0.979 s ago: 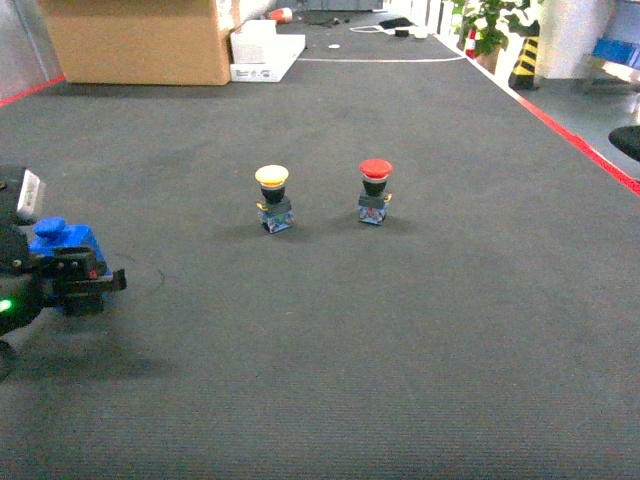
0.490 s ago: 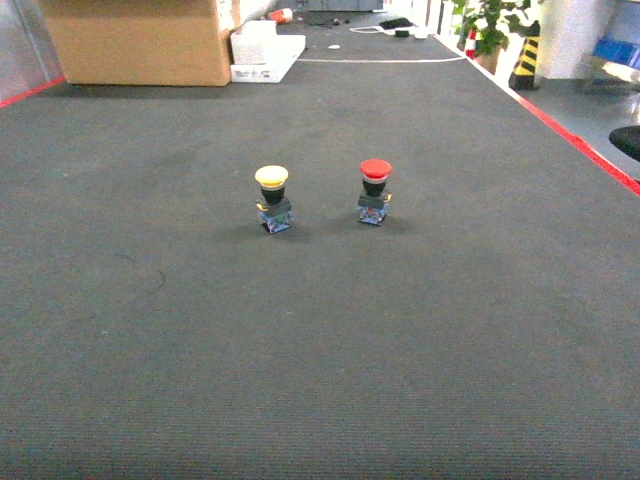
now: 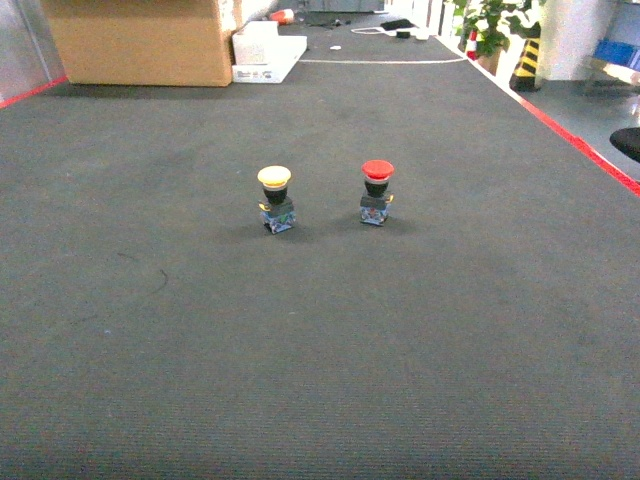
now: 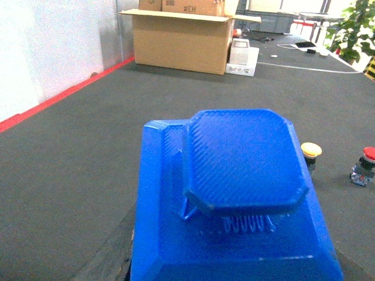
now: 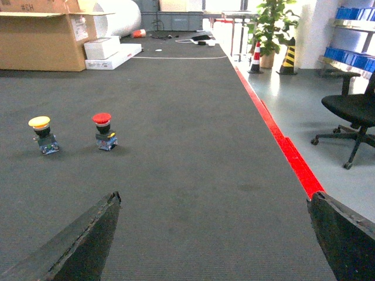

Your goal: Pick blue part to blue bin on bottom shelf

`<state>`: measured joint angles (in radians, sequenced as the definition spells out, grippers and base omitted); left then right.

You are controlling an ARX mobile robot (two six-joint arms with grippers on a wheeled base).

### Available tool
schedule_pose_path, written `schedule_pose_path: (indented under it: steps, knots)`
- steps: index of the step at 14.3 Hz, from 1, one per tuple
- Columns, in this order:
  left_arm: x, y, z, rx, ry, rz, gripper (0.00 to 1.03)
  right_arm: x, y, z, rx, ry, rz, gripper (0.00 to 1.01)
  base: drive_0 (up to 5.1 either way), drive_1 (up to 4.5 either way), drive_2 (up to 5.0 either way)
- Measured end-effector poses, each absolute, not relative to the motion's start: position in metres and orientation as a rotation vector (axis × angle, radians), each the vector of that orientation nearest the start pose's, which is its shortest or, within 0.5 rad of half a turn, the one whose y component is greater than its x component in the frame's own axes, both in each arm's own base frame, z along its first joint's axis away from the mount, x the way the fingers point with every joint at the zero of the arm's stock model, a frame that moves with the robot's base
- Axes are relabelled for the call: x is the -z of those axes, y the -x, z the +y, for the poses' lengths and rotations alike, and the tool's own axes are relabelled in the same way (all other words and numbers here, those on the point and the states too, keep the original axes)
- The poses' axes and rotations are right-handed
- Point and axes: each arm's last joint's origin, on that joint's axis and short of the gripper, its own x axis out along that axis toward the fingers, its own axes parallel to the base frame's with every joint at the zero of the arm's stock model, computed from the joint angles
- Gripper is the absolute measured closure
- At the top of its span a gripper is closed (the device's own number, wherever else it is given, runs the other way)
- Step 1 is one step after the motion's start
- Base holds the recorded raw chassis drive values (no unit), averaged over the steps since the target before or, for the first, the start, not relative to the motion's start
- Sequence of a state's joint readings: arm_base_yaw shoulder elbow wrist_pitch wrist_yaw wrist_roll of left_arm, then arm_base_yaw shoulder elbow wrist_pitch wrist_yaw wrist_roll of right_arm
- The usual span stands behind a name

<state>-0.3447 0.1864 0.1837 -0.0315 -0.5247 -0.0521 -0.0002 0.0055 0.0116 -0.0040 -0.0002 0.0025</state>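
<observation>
The blue part (image 4: pixel 240 175), a chunky dark-blue piece with a raised octagonal top, fills the left wrist view. My left gripper (image 4: pixel 234 263) is shut on it, and only a dark finger (image 4: pixel 111 257) shows at its lower left. Neither gripper appears in the head view. In the right wrist view my right gripper (image 5: pixel 214 234) hangs open over bare carpet with nothing between its fingers. A rack with blue bins (image 5: pixel 351 57) stands far right past the red line; I cannot tell whether it is the bottom shelf.
A yellow-capped push button (image 3: pixel 274 198) and a red-capped push button (image 3: pixel 376 192) stand upright mid-carpet. A cardboard box (image 3: pixel 140 40) and white boxes (image 3: pixel 265 52) sit at the back left. A black office chair (image 5: pixel 351 117) and a red floor line (image 5: pixel 281 140) lie to the right.
One second ago my left gripper held the blue part at the head view's left edge. It has since moved out of that view. The push buttons have not moved.
</observation>
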Motion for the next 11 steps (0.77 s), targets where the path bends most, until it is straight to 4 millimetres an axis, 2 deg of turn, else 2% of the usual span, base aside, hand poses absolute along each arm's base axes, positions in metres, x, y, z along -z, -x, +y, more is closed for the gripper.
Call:
schedule_pose_path:
  steps: [11]
  knots:
    - [-0.2095, -0.0979, -0.0190, -0.179, 0.056, 0.037, 0.59, -0.1666, -0.0973, 0.0000, 0.000, -0.002, -0.001, 0.03, 0.0, 0.00, 0.0]
